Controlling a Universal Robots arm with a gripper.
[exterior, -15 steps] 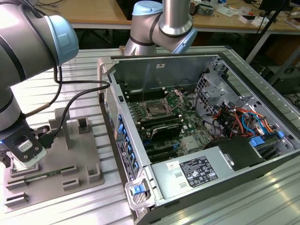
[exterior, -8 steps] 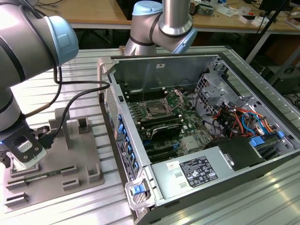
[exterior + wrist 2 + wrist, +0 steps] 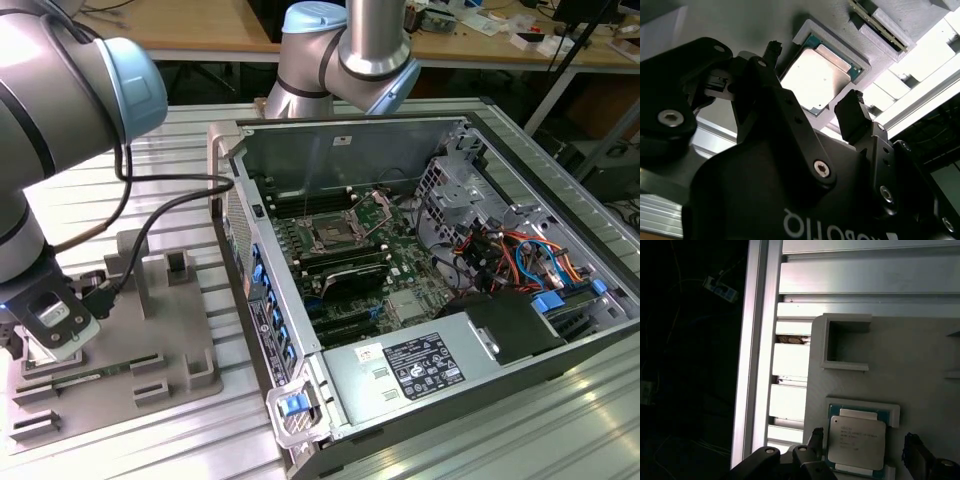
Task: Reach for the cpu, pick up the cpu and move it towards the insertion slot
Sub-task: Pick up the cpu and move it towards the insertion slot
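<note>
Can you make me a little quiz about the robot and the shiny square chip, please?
1. True or false: the gripper has lifted the cpu out of the grey tray.
2. The gripper is: A shut on the cpu; B open, a finger each side of the cpu; C shut and empty.
3. Fill in: the insertion slot sits on the green ____ inside the computer case.
Key: 1 false; 2 B; 3 circuit board.

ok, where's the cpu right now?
In both wrist views the cpu lies flat in its raised pocket on the grey tray, at the exterior view's left beside the computer case, between the fingers of the open gripper, not gripped.
</note>
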